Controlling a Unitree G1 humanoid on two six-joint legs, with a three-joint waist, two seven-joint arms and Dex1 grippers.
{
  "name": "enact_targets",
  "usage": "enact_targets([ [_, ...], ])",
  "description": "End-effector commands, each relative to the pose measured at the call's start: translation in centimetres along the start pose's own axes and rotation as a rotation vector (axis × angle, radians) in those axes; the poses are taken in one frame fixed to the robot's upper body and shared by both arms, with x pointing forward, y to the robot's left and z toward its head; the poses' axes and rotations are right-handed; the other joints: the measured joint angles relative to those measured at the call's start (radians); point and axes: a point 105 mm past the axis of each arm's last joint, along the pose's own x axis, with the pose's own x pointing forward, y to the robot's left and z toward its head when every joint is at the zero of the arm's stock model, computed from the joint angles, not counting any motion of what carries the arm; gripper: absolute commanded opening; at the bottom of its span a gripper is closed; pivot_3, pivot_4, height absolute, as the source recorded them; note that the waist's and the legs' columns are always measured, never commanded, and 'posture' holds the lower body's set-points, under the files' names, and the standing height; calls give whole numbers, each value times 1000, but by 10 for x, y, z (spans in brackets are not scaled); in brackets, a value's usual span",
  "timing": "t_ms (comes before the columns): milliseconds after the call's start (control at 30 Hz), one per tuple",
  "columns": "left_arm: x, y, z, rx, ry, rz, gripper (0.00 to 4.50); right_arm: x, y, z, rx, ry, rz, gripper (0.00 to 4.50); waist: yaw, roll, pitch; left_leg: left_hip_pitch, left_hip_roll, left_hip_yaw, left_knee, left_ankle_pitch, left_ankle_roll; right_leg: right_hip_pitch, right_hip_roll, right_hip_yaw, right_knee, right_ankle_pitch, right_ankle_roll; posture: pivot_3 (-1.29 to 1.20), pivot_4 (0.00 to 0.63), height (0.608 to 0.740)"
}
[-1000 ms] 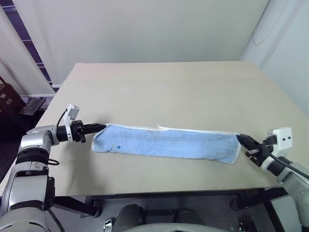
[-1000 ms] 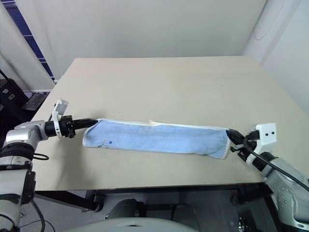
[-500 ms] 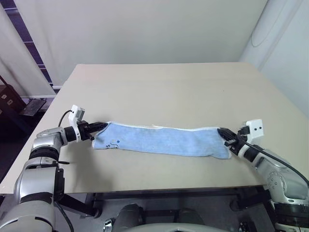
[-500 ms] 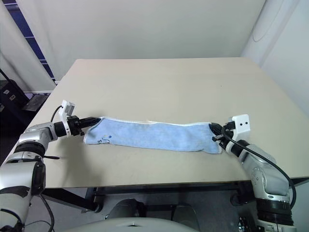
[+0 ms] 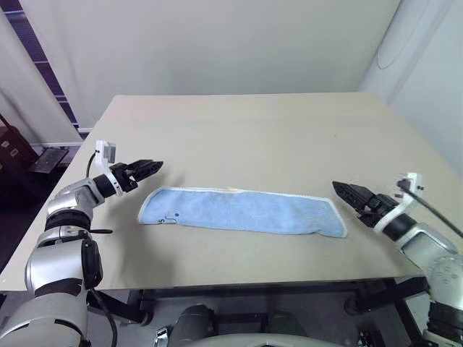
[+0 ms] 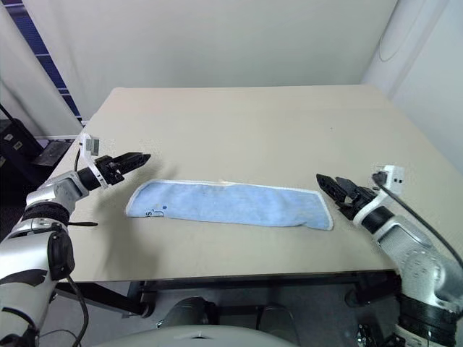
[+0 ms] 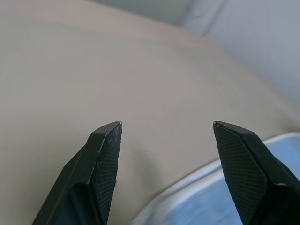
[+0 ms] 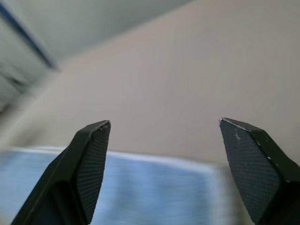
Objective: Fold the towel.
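The towel lay flat as a long strip near the table front edge; both grippers, left and right, hung spread and empty. A regrip might snag one layer, skewing the fold

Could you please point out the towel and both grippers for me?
towel [image 5: 242, 211]: left eye view, middle of the blue cloth.
left gripper [image 5: 153, 167]: left eye view, between its fingertips.
right gripper [image 5: 338, 188]: left eye view, between its fingertips.
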Motion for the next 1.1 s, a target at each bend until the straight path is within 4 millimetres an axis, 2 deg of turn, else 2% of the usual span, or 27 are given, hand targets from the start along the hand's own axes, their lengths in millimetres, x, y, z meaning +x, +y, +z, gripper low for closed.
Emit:
enact_targets([
  [33, 6, -28, 14, -4, -21, -181, 3288, -13, 35, -1, 184, 35, 190, 3923, -2, 0, 0, 0, 0, 0, 0, 0, 0, 0, 0, 0, 0, 0, 0, 0, 0, 716],
  [167, 6, -49, -7, -12, 83, -292, 3288, -28, 45, -28, 313, 165, 216, 3923, -2, 1, 0, 1, 0, 1, 0, 0, 1, 1, -1, 1, -1, 0, -1, 0, 0, 716],
  [300, 9, -59, -26, -3, 153, -327, 3288, -39, 27, -63, 378, 307, 86, 3923, 0, 1, 0, 1, 0, 1, 0, -1, 0, 1, -1, 1, -1, -2, -5, 0, 0, 716],
  [367, 10, -62, -33, 7, 176, -336, 3288, -44, 18, -72, 414, 331, 32, 3923, 1, 1, 0, 1, 0, 1, 0, -1, 0, 1, -1, 1, -3, -2, -6, 0, 0, 716],
  [500, 13, -66, -40, 9, 201, -351, 3288, -42, 7, -77, 474, 322, -15, 3923, 1, 1, 0, 1, 0, 1, 0, -1, 0, 2, -1, 1, -7, -1, -6, 0, 0, 716],
  [700, 11, -72, -51, 30, 251, -380, 3288, -26, -23, -70, 532, 219, -157, 3923, 0, 2, 1, 1, 0, 1, -3, -1, 1, 2, -1, 1, -11, 0, -5, 0, 0, 716],
  [967, -1, -84, -56, 80, 274, -422, 3288, -12, -35, -55, 563, 125, -215, 3923, 1, 2, 1, 0, 0, 2, -4, -2, 2, 2, -1, 1, -13, 1, -5, 0, 0, 716],
  [1067, -6, -83, -55, 90, 289, -412, 3288, -12, -33, -56, 559, 133, -207, 3335, 3, 2, 1, 0, 0, 2, -4, -2, 2, 2, -1, 1, -13, 1, -5, 0, 0, 716],
  [1100, -8, -82, -56, 96, 299, -402, 3288, -12, -34, -55, 559, 128, -212, 2974, 2, 3, 1, 0, 0, 2, -4, -2, 2, 2, -1, 1, -13, 1, -5, 0, 0, 716],
])
